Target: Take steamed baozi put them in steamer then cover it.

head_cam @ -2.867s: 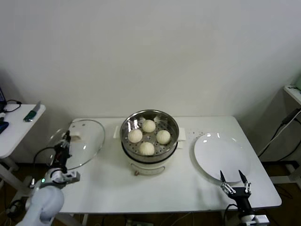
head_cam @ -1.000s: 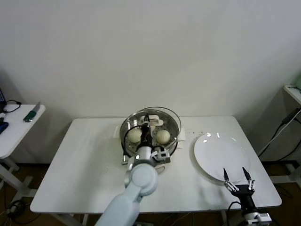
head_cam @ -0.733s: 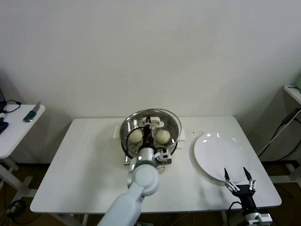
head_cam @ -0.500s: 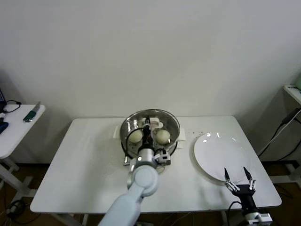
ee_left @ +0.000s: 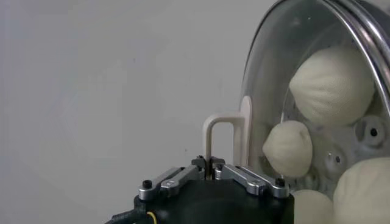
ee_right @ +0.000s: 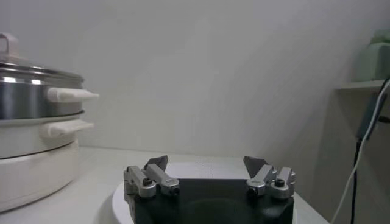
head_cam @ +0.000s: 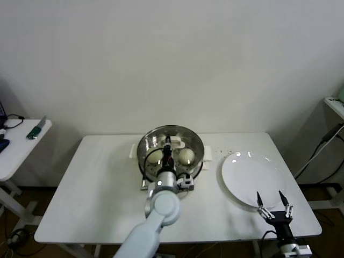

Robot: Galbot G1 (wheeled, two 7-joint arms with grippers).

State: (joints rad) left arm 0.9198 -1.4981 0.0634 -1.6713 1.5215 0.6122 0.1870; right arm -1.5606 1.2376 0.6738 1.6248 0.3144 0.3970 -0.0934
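The steamer point(head_cam: 197, 161) stands mid-table on its white base and shows in the right wrist view point(ee_right: 27, 100). Several baozi point(head_cam: 186, 156) lie inside it, seen through the glass in the left wrist view point(ee_left: 332, 85). The cover point(head_cam: 180, 134) lies level on the steamer's rim. My left gripper point(head_cam: 167, 145) is above it, shut on its cream handle point(ee_left: 220, 129); it also shows in the left wrist view point(ee_left: 211, 171). My right gripper point(head_cam: 273, 206) is open and empty at the table's front right, over the plate's near edge; it also shows in the right wrist view point(ee_right: 206, 164).
A flat white plate point(head_cam: 251, 174) lies right of the steamer. The white table point(head_cam: 97, 183) spreads to the left. A small side table point(head_cam: 21, 141) with a few items stands far left. A shelf point(head_cam: 336, 105) and a cable are at the far right.
My left gripper has carried the cover from the table's left side over the steamer and lowered it level onto the rim. The right arm has barely moved.
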